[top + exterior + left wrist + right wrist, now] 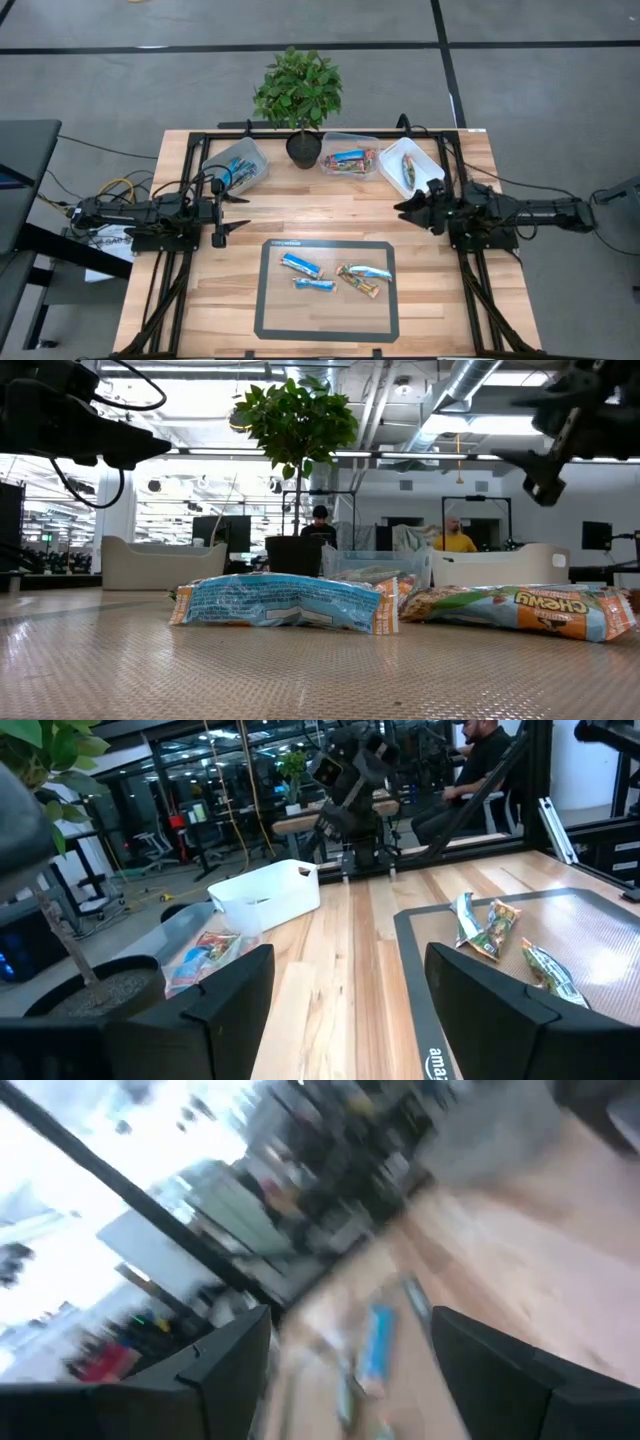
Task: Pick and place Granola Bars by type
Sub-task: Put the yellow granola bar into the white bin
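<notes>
The grey mat at the near middle of the table serves as the landmark. On it lie four of the Granola Bars: two blue ones on its left half and a multicoloured one and a light blue one on its right half, overlapping each other at one end.

Just off the mat's far left corner hovers the left gripper, its fingers spread wide and holding nothing. Off the mat's far right corner hangs the right gripper, jaws also wide apart and empty (its own wrist camera shows a blue bar between the dark fingers, well below them).

Beyond the mat stand three bins: the left bin holds blue bars, the middle bin holds multicoloured ones, and the right bin holds one darker bar. A potted plant stands between the left and middle bins.

Two people sit in the room behind.
</notes>
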You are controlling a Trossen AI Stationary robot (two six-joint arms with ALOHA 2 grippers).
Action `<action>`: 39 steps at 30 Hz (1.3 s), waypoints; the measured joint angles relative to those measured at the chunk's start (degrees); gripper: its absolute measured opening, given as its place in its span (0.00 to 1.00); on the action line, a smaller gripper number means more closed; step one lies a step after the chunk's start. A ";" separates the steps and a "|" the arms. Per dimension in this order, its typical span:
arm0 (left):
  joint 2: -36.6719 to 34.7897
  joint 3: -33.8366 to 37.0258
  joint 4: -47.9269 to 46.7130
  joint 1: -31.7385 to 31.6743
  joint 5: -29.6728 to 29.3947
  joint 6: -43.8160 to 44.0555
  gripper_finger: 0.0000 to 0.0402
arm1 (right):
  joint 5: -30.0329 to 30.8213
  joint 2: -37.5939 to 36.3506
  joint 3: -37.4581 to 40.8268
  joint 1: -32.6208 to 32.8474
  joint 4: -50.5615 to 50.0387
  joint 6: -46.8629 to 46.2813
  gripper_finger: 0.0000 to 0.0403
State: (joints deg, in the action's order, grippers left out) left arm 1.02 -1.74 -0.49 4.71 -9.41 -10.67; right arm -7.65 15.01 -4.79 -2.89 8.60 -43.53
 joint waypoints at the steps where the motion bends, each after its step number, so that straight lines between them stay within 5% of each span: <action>1: 0.00 0.00 0.00 0.00 0.00 0.18 0.63 | 0.62 2.82 -0.83 0.84 -0.67 0.19 0.67; 8: 0.00 0.00 0.00 0.00 -0.04 -0.28 0.63 | 2.96 29.22 -10.95 4.94 -1.66 3.30 0.67; 16: 0.00 0.00 0.00 0.00 -0.02 -0.40 0.63 | -4.43 54.61 -26.37 7.22 -8.99 7.86 0.67; 31: 0.00 0.00 0.01 0.00 -0.02 -0.49 0.63 | 1.92 73.40 -54.71 12.00 -34.74 27.91 0.67; 39: 0.13 0.00 0.01 0.01 0.01 -0.49 0.63 | 2.13 83.38 -67.82 14.06 -39.08 38.18 0.67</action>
State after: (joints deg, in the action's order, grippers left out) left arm 1.15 -1.74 -0.48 4.72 -9.40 -11.16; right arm -5.52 98.38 -72.61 11.17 -30.48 -5.35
